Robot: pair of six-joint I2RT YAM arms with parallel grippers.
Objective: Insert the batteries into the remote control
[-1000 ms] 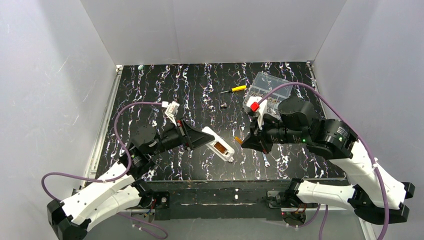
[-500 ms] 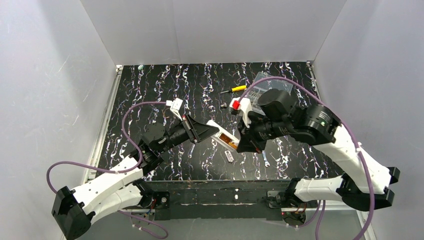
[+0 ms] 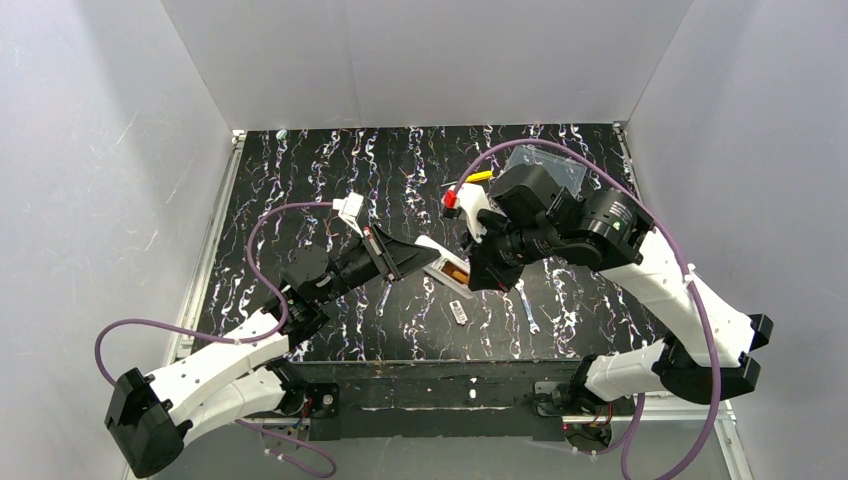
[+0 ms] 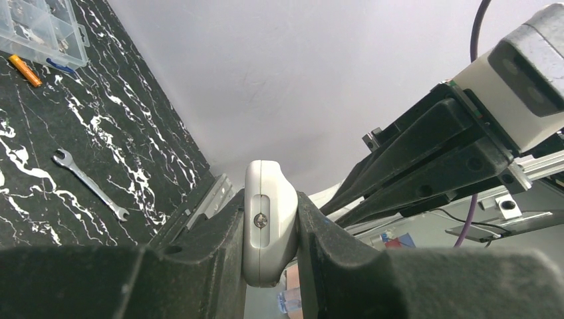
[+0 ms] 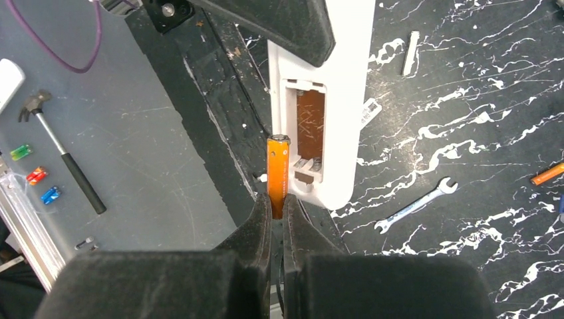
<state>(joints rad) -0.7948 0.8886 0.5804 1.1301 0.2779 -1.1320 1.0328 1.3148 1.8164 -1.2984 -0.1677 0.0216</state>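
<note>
- Black, white-veined tabletop (image 3: 300, 180) fills the top view. At mid-frame the left jaws are clamped on the remote control (image 3: 446, 269), which is held clear of the surface with its open compartment facing up. The right jaws are together just right of it, but what they hold is too small to make out here. A small white piece (image 3: 458, 312) lies below the remote and a wrench (image 3: 528, 311) lies to the lower right. A yellow-handled screwdriver (image 3: 480, 176) and a clear box (image 3: 548, 166) lie toward the upper right.
- In the left wrist view, the white end of the remote sits at lower centre, squeezed between two black fingers (image 4: 199, 266). A screw shows in a slot on that end. The wrench lies at the left and the clear box is in the upper left corner.
- In the right wrist view, the right jaws are clamped on one orange battery (image 5: 278, 174) at centre, pointing up the frame. Its top end is right at the left rim of the remote's open compartment; touching or just beside, I cannot tell. Something orange-brown shows inside the compartment.
</note>
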